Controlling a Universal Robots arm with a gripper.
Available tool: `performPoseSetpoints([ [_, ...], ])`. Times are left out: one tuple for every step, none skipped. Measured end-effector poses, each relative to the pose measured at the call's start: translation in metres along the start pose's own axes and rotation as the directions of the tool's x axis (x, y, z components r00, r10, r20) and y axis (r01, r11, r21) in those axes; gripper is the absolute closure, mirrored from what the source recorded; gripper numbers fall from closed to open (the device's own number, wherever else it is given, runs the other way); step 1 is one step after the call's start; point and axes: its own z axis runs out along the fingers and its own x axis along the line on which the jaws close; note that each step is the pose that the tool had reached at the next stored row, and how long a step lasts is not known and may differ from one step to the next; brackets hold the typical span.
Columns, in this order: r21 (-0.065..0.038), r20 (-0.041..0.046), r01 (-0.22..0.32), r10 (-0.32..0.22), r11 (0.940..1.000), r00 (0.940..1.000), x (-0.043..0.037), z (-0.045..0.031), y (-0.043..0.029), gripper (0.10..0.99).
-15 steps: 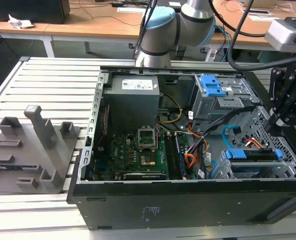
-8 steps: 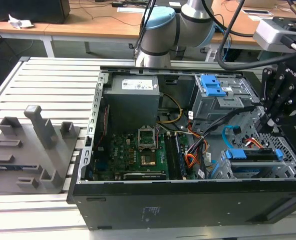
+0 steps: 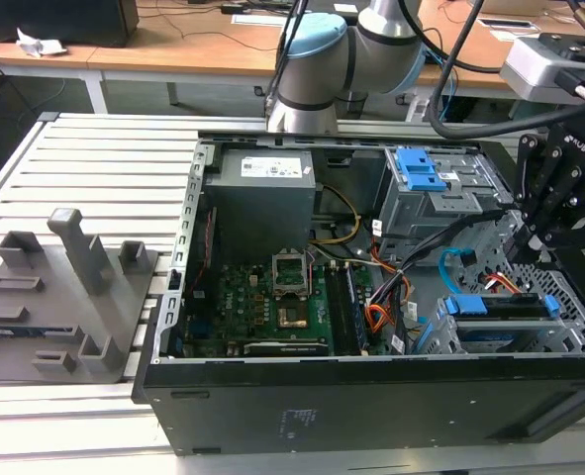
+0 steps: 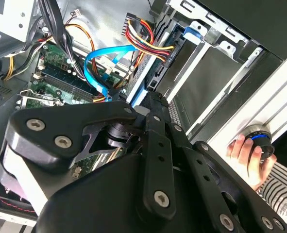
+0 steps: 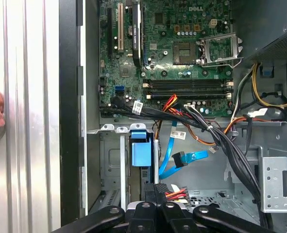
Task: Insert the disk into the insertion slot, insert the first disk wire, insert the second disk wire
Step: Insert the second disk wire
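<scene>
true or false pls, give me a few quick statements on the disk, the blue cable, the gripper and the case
1. The disk sits in the insertion slot. True.
2. The second disk wire lies outside on the table. False: it loops inside the computer case, beside the disk.
3. The gripper hangs over the grey fixture. False: it is at the case's end on the exterior view's right, above the disk. The fixture stands outside the case on the left.
4. A hand rests at a round knob outside the case. True.
5. The case is closed. False: its side is open and the motherboard is exposed.
</scene>
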Motion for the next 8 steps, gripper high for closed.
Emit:
performPoseSetpoints([
  [0.0,0.0,0.0,0.0,1.0,1.0,0.0,0.0,0.0,0.98],
  [0.0,0.0,0.0,0.0,1.0,1.0,0.0,0.0,0.0,0.98],
  [0.0,0.0,0.0,0.0,1.0,1.0,0.0,0.0,0.0,0.973],
  [0.0,0.0,0.0,0.0,1.0,1.0,0.0,0.0,0.0,0.918],
  [0.0,0.0,0.0,0.0,1.0,1.0,0.0,0.0,0.0,0.851],
  [0.0,0.0,0.0,0.0,1.0,1.0,0.0,0.0,0.0,0.784],
  [0.001,-0.0011,0.033,-0.033,0.9994,0.9994,0.0,0.0001,0.0,0.784],
  [0.003,-0.0031,0.08,-0.08,0.9968,0.9968,0.0,0.0,0.0,0.784],
])
